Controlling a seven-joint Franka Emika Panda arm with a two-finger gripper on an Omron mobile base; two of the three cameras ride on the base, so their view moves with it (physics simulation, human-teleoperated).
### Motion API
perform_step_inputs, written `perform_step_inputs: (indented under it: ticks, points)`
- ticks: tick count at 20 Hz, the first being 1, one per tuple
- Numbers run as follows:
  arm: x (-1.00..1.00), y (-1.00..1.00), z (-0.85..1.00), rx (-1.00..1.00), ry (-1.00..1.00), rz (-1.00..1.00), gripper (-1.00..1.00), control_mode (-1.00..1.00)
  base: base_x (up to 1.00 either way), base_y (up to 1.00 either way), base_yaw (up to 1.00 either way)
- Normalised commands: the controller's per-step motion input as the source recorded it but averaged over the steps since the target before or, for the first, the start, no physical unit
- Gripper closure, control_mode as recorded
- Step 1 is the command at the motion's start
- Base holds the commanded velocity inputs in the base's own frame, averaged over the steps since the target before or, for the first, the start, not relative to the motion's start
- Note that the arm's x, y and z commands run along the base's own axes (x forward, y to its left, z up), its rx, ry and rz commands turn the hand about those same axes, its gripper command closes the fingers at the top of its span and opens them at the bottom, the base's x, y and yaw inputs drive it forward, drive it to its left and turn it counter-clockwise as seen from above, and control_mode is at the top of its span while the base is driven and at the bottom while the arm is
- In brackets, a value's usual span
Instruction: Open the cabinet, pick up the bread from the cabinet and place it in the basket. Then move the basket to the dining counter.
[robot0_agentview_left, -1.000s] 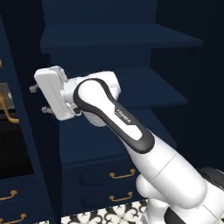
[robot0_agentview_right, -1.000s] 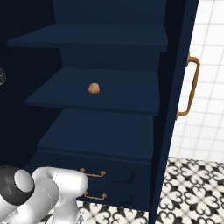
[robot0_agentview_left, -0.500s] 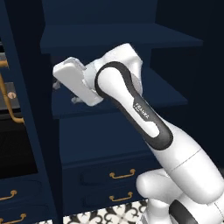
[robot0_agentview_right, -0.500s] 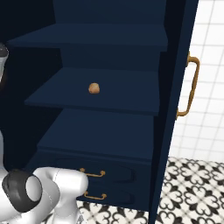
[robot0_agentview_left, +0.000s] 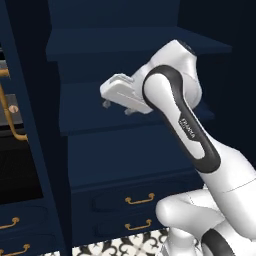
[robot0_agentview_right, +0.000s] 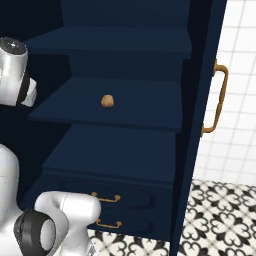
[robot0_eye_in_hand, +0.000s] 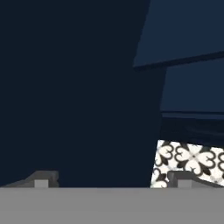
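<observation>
Right base view shows the cabinet (robot0_agentview_right: 200, 100) standing open and the bread (robot0_agentview_right: 107, 101) alone on its middle shelf (robot0_agentview_right: 150, 107), set back from the front edge. My gripper (robot0_agentview_left: 116, 102) hangs at that shelf's height in the left base view, jaws released wide and holding nothing. To do this well, I judge I should swing the hand toward the roll, straddle it evenly, then clench gently. It is a small, round, golden-brown bun, likely soft.

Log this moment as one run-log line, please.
cabinet: open | bread: on middle shelf, untouched | hand: open, empty, raised at shelf level | stage: reaching for bread
</observation>
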Motion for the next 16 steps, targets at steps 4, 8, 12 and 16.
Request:
perform_step_inputs:
  ticks: [4, 8, 12, 16]
  points:
    - [-0.09, -1.0, -0.8, -0.17, -0.16, 0.0, -1.0, -1.0, 0.0, 0.0, 0.0]
    - [0.03, -1.0, -0.85, -0.11, -0.27, 0.0, -1.0, -1.0, 0.0, 0.0, 0.0]
    - [0.46, -1.0, -0.49, -0.07, -0.3, 0.0, -1.0, -1.0, 0.0, 0.0, 0.0]
    - [0.84, -1.0, 0.0, 0.0, -0.03, -0.01, -1.0, -1.0, 0.0, 0.0, 0.0]
